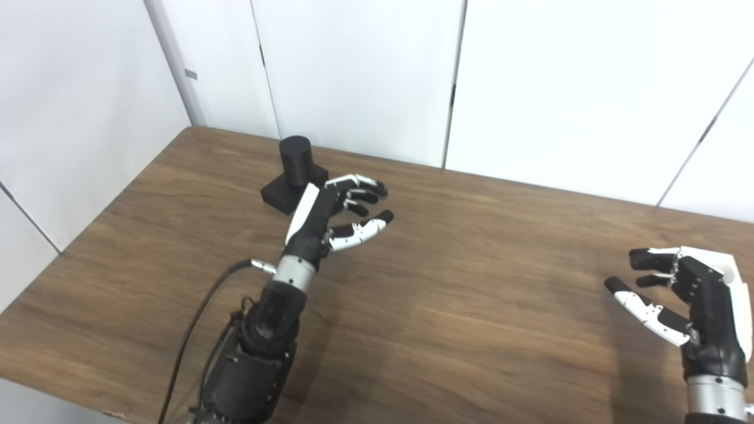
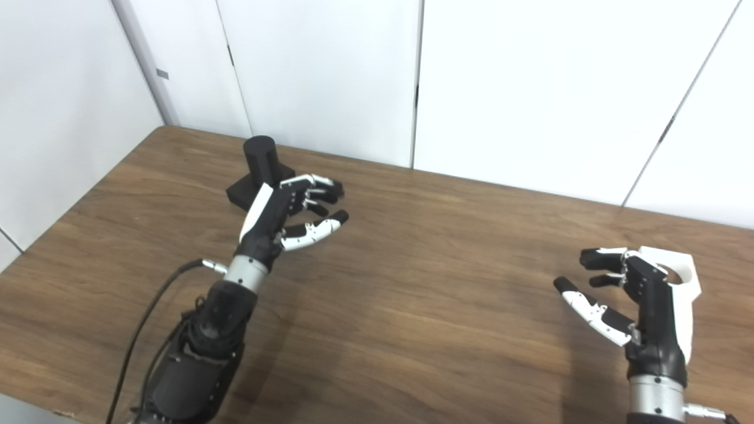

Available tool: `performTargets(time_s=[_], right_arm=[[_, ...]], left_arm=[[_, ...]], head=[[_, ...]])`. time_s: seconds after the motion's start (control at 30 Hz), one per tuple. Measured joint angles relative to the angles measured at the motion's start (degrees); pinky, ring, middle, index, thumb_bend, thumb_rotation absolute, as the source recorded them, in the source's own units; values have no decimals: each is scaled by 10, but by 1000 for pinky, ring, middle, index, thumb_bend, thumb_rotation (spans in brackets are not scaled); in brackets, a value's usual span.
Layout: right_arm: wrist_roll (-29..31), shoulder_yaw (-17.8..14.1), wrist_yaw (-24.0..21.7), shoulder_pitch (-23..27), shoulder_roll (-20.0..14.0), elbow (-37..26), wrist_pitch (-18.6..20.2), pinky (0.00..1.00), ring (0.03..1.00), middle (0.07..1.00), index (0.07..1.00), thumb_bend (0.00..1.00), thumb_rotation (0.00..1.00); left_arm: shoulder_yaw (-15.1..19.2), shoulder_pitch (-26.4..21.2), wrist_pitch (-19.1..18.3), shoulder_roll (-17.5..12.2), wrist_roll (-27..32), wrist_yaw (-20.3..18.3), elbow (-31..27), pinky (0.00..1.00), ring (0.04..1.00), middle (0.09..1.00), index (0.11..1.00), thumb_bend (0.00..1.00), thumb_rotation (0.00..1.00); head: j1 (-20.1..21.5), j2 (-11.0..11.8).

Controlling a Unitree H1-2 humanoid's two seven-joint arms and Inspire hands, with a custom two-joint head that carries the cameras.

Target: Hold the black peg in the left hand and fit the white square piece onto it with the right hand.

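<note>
The black peg (image 1: 294, 160) is a short cylinder standing upright on a black square base (image 1: 275, 197) at the table's back left. My left hand (image 1: 336, 215) is open, its fingers curled loosely, just right of and in front of the peg, not touching it. My right hand (image 2: 624, 294) is open at the right, thumb and fingers apart, holding nothing. A white piece with a round hole (image 2: 683, 268) shows just behind that hand, partly hidden by it. I cannot tell if they touch.
The wooden table (image 1: 471, 282) runs up to white wall panels at the back and left. Its front edge lies near my left forearm, with a black cable (image 1: 194, 330) hanging beside it.
</note>
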State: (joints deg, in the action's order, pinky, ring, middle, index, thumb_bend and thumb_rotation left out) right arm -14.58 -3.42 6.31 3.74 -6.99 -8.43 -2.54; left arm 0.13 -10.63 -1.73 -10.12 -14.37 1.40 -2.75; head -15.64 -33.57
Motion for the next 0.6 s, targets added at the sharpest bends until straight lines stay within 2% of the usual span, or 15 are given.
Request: performTargets(time_s=[0.17,0.37,0.47,0.6], right_arm=[[0,-1,-2,0,0,0,0,489,600,611,491,495,126],[0,-1,-5,0,0,-1,6,506,615,620,491,495,128],[0,-1,-5,0,0,-2,10,495,610,619,491,495,128],[0,-1,-5,0,0,-1,10,491,611,618,491,495,129]], left_arm=[[1,-12,-4,-9,-37,7,2,597,747,803,759,708,242],[17,-35,-7,-11,-49,22,13,603,757,818,806,717,284],[25,-53,-22,-17,-67,29,14,608,774,827,810,714,262],[27,-85,-58,-44,-94,28,22,653,789,824,812,727,304]], head=[[-3,1],[-4,1],[-4,0],[-8,4]])
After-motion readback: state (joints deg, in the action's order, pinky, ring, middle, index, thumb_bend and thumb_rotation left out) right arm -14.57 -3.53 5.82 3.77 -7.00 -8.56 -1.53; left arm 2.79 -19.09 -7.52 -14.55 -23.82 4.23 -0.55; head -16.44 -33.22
